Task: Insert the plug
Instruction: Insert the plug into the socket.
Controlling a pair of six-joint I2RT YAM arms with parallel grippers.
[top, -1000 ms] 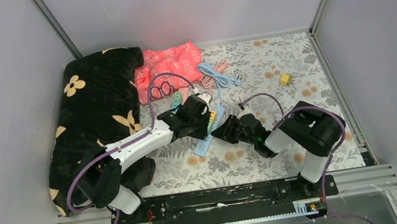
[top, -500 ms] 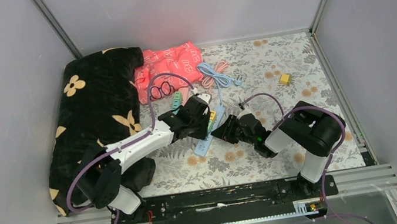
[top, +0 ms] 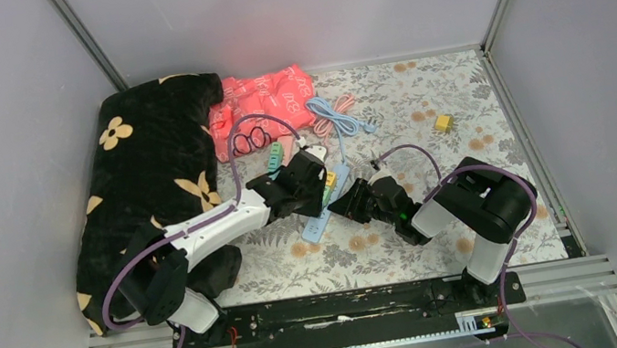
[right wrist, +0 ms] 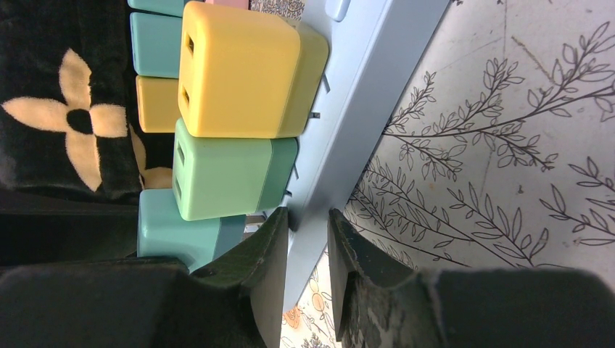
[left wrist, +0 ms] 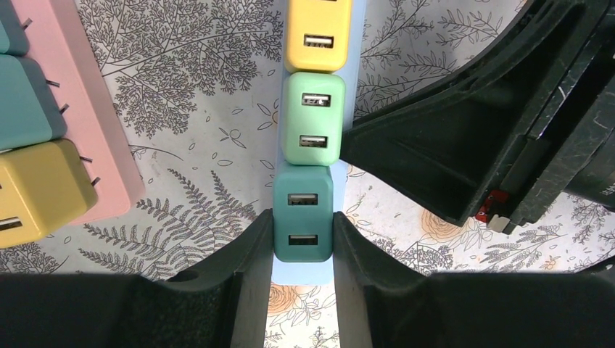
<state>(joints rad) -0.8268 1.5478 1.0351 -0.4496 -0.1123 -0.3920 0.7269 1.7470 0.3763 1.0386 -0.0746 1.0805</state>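
Observation:
A light blue power strip (top: 320, 224) lies on the flowered mat, with a yellow plug (left wrist: 318, 29), a light green plug (left wrist: 313, 119) and a teal plug (left wrist: 303, 221) in a row on it. My left gripper (left wrist: 303, 239) is shut on the teal plug, one finger on each side, and it also shows in the top view (top: 317, 193). My right gripper (right wrist: 308, 232) is shut on the edge of the power strip (right wrist: 362, 123), beside the green plug (right wrist: 225, 177). It shows from above (top: 348, 205) and in the left wrist view (left wrist: 464, 145).
A pink strip (left wrist: 94, 109) with teal and yellow plugs lies left of the blue one. A black flowered cloth (top: 147, 170) covers the left side. A red packet (top: 261, 98), a coiled cable (top: 333, 115) and a small yellow block (top: 443, 122) lie further back.
My left gripper has shifted very slightly toward the near side with the teal plug in it. The right arm has not visibly moved.

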